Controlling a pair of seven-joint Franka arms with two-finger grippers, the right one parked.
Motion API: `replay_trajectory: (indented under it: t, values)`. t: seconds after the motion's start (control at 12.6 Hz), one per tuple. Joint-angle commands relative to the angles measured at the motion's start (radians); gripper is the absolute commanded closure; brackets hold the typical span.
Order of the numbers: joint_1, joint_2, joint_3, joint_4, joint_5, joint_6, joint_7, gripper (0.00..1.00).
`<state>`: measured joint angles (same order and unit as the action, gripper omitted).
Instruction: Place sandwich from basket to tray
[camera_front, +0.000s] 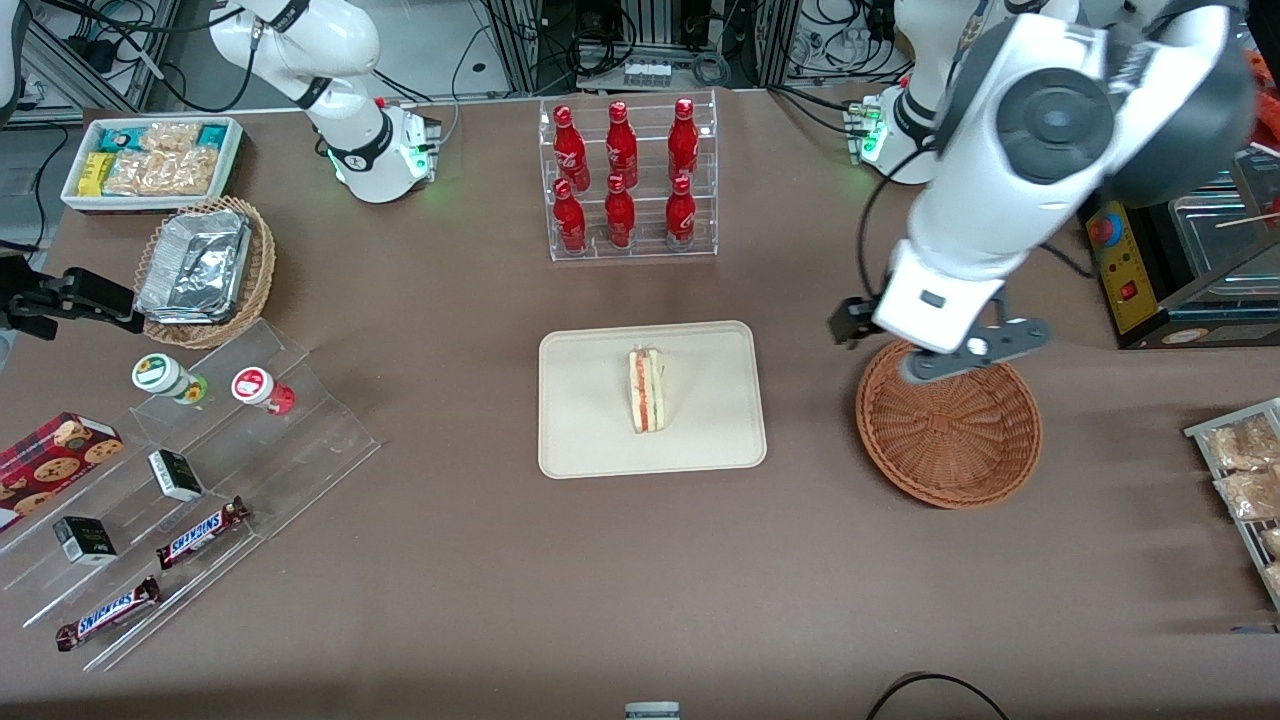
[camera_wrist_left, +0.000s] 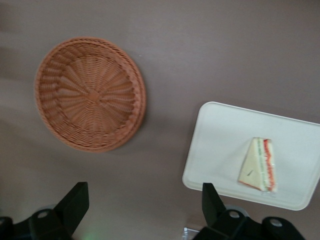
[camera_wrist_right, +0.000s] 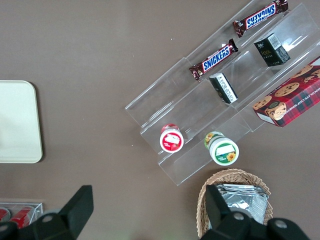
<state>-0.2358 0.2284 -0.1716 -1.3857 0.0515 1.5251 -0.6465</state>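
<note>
The sandwich (camera_front: 646, 390) stands on its edge on the cream tray (camera_front: 700, 420) at the middle of the table; it also shows in the left wrist view (camera_wrist_left: 259, 165) on the tray (camera_wrist_left: 220, 145). The reddish-brown basket (camera_front: 950, 440) sits beside the tray toward the working arm's end, with nothing in it (camera_wrist_left: 90, 95). My left gripper (camera_front: 935, 350) hangs high above the basket's rim farther from the front camera. In the left wrist view the gripper (camera_wrist_left: 144, 192) is open and holds nothing. A corner of the tray (camera_wrist_right: 17, 122) shows in the right wrist view.
A clear rack of red bottles (camera_front: 627, 180) stands farther from the front camera than the tray. Toward the parked arm's end are a tan basket with foil containers (camera_front: 205, 270), a white snack bin (camera_front: 150, 160) and an acrylic stand with snacks (camera_front: 180, 480). A rack of packets (camera_front: 1245, 480) lies at the working arm's end.
</note>
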Motion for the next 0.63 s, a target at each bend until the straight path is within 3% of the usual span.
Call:
replay_trajectory:
  t: [0.0, 0.55]
  values:
    - [0.073, -0.060, -0.006, -0.047, 0.001, -0.026, 0.112, 0.00]
    - [0.225, -0.179, 0.012, -0.156, -0.007, -0.060, 0.419, 0.00]
